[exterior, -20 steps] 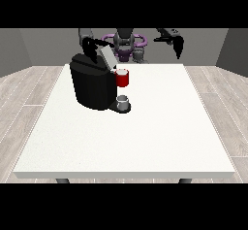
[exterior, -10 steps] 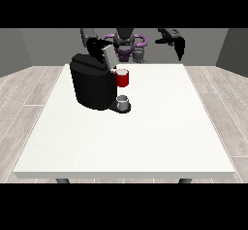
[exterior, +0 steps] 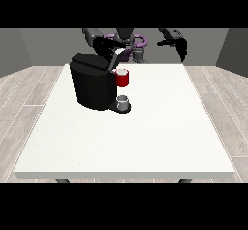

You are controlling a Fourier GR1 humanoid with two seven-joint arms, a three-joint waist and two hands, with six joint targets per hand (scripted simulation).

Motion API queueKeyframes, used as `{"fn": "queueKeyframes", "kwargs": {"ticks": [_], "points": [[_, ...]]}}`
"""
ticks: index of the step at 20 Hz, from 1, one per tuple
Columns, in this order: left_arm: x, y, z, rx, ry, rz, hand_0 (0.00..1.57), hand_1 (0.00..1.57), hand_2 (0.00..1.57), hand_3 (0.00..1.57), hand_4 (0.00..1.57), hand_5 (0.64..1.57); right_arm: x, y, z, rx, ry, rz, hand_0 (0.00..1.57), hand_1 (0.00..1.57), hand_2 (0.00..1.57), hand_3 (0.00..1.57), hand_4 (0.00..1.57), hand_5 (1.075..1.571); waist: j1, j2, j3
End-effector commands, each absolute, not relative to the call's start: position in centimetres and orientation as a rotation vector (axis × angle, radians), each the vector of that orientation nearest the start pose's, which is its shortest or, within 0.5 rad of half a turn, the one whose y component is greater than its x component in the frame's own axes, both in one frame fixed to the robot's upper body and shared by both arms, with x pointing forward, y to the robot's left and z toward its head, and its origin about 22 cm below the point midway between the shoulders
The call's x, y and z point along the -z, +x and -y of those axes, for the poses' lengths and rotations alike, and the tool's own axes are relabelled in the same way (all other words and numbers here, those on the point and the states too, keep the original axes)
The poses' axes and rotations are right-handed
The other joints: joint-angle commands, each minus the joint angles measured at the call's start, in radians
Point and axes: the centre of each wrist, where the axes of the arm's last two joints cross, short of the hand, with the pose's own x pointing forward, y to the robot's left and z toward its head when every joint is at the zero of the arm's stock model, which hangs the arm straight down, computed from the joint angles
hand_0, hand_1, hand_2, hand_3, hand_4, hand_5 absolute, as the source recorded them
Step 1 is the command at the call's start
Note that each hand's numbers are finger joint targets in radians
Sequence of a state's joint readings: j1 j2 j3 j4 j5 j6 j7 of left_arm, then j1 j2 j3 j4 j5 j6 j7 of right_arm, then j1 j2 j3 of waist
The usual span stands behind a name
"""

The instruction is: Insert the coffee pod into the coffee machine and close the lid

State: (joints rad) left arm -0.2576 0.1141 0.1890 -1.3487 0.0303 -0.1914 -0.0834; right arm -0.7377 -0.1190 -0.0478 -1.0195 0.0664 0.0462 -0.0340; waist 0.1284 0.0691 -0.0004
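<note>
A black coffee machine (exterior: 92, 86) stands on the white table (exterior: 145, 141), left of the middle. Its lid (exterior: 117, 59) is tilted up over the front of the machine. A red thing at the machine (exterior: 123, 78) sits at the front, and below it a small grey thing (exterior: 123, 101) rests on the machine's base. The hand at the view's left (exterior: 103, 44) hovers just above and behind the lid, close to it. Over the table's far right edge, the hand at the view's right (exterior: 179, 46) is raised high with its fingers hanging down, holding nothing.
The robot's purple and black torso (exterior: 127, 42) stands behind the table's far edge. White table surface stretches in front of and to the right of the machine. Grey wood floor surrounds the table.
The hand at the view's left has shifted rightwards towards the lid, and the lid has swung forward. The hand at the view's right has drifted slightly right and down.
</note>
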Motion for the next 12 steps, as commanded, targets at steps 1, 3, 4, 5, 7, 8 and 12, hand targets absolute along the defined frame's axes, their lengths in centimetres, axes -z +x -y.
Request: {"fn": "queueKeyframes", "kwargs": {"ticks": [1, 3, 4, 5, 7, 8, 12], "points": [[-2.4, 30.8, -29.7, 0.127, -0.051, 1.711, 0.0, 0.0, 0.0, 0.0, 0.14, 1.571, -11.8, 40.8, 16.5, -0.434, -0.024, 1.802, 0.0, 0.0, 0.0, 0.0, 0.06, 1.571, 0.015, 0.042, 0.0], [-0.7, 29.8, -28.3, 0.096, -0.032, 1.693, 0.0, 0.0, 0.0, 0.0, 0.17, 1.571, -9.8, 40.1, 16.2, -0.461, 0.009, 1.769, 0.0, 0.0, 0.0, 0.0, 0.17, 1.571, -0.002, 0.007, 0.0002], [-0.5, 29.5, -28.1, 0.111, -0.065, 1.699, 0.0, 0.0, 0.0, 0.0, 0.15, 1.571, -11.2, 40.9, 17.3, -0.463, -0.038, 1.776, 0.0, 0.0, 0.0, 0.0, 0.12, 1.571, 0.016, 0.01, 0.0002], [-3.0, 31.0, -26.7, 0.13, -0.099, 1.724, 0.0, 0.0, 0.0, 0.0, 0.0, 1.571, -10.0, 40.9, 17.4, -0.454, -0.052, 1.79, 0.0, 0.0, 0.0, 0.0, 0.15, 1.571, 0.021, 0.026, 0.0004], [-1.6, 30.7, -26.3, 0.121, -0.079, 1.693, 0.0, 0.0, 0.0, 0.0, 0.0, 1.571, -10.0, 40.0, 13.4, -0.495, -0.004, 1.744, 0.0, 0.0, 0.0, 0.0, 0.14, 1.571, -0.01, -0.026, 0.0001], [-3.0, 30.7, -25.7, 0.158, -0.11, 1.752, 0.0, 0.0, 0.0, 0.0, 0.12, 1.571, -12.3, 41.8, 17.9, -0.48, -0.056, 1.795, 0.0, 0.0, 0.0, 0.0, 0.11, 1.571, 0.038, 0.026, 0.0004], [-1.3, 29.9, -25.2, 0.14, -0.061, 1.765, 0.0, 0.0, 0.0, 0.0, 0.19, 1.571, -11.5, 41.1, 15.3, -0.453, 0.012, 1.812, 0.0, 0.0, 0.0, 0.0, 0.12, 1.571, 0.005, 0.0, 0.0002]]}}
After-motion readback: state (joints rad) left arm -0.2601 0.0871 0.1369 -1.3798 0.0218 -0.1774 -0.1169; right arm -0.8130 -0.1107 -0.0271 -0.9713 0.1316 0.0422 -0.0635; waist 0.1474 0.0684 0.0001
